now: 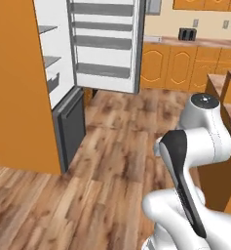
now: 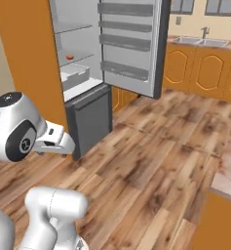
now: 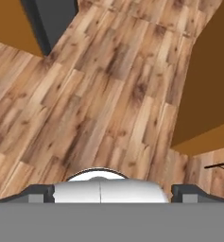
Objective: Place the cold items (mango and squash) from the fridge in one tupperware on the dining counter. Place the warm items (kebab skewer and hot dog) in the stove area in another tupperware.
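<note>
Wood-plank flooring (image 1: 112, 161) spreads ahead of me; beyond it the tall orange-sided fridge (image 2: 83, 63) stands open (a small orange item (image 2: 70, 57) on its shelf), reddish marbled dining counter (image 2: 229, 171) to my right. My gripper (image 3: 112, 191) hangs over floor, fingers apart, empty.

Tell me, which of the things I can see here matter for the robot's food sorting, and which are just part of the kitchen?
Part of the job:
- the fridge, door open
- a small orange-red item on its shelf, too small to identify
- the dining counter
- the gripper, open and empty

Just there:
- the sink
- the toaster
- the orange wall cabinets
- the wooden floor
</note>
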Robot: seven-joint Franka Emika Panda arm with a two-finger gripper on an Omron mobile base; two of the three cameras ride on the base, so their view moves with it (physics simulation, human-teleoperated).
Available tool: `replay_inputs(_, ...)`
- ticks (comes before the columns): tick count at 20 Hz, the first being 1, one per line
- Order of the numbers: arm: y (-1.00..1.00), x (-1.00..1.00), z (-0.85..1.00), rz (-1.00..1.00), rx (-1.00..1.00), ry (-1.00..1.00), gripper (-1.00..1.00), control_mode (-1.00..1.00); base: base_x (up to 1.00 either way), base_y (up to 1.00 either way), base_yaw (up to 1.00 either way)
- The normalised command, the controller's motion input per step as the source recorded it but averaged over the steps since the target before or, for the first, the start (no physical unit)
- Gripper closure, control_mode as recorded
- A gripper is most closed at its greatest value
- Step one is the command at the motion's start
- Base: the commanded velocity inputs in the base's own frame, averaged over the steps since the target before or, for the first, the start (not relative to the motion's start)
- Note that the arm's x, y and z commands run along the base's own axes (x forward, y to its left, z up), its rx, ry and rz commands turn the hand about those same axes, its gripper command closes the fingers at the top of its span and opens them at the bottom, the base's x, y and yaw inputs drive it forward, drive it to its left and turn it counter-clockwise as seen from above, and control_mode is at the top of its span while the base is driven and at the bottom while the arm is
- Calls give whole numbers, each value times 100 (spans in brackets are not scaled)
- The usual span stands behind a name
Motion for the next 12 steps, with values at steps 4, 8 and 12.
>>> replay_inputs(4,0,0,0,0,0,0,-100,100,100,95,-45)
replay_inputs(8,0,0,0,0,0,0,-100,100,100,66,-26)
replay_inputs(12,0,0,0,0,0,0,-100,100,100,9,7)
